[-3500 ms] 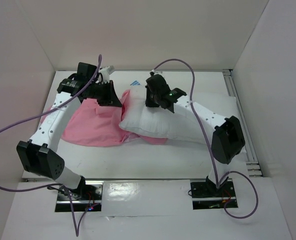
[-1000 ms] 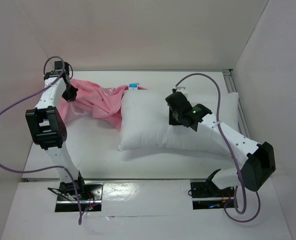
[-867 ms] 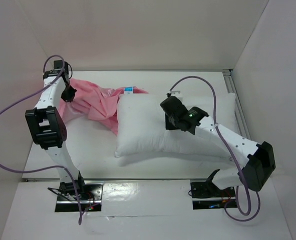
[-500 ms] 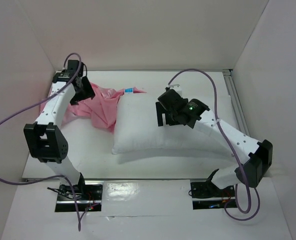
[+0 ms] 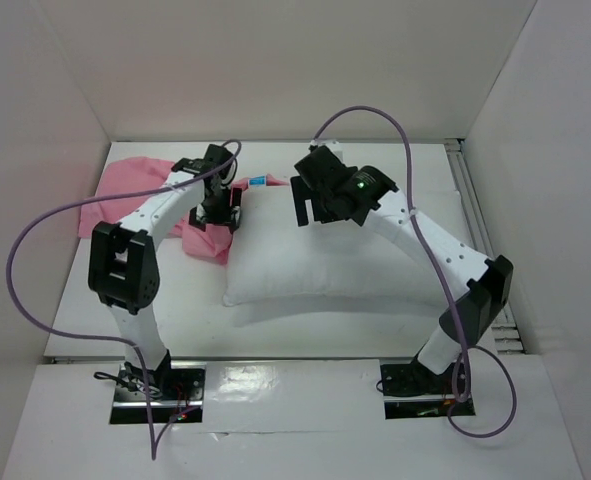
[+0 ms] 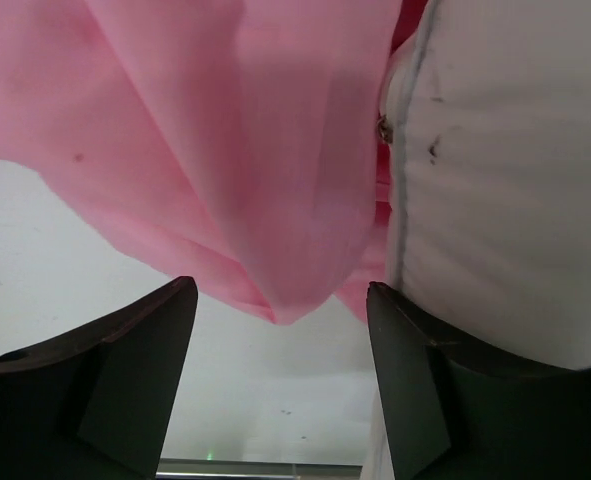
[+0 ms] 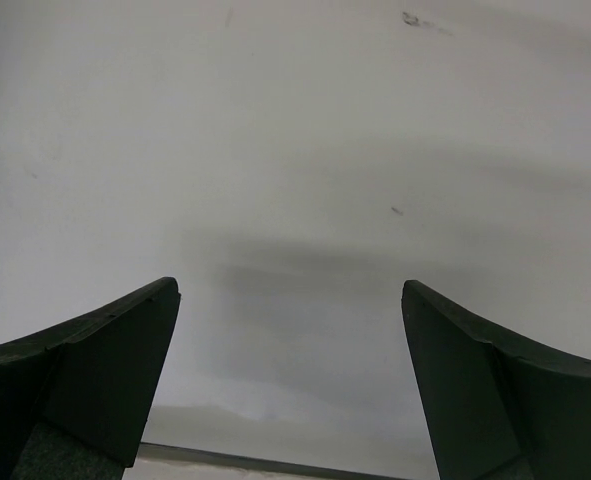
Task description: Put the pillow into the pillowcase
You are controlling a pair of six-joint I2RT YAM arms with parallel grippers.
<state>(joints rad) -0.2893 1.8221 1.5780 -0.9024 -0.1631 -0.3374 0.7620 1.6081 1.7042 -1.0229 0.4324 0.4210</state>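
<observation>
Both grippers are empty with jaws apart: the left gripper (image 5: pixel 221 214) hangs over the seam where the pillowcase (image 5: pixel 135 180) meets the pillow (image 5: pixel 345 265), the right gripper (image 5: pixel 312 214) over the pillow's far edge. The pillowcase lies bunched at far left and shows no open mouth, with the pillow beside it at centre.

Hazard: closing here may pinch cloth and pillow corner together, or catch only one layer.

The white table (image 5: pixel 305 335) is smooth, so cloth can slide. Walls (image 5: pixel 275 70) enclose the left, far and right sides.
</observation>
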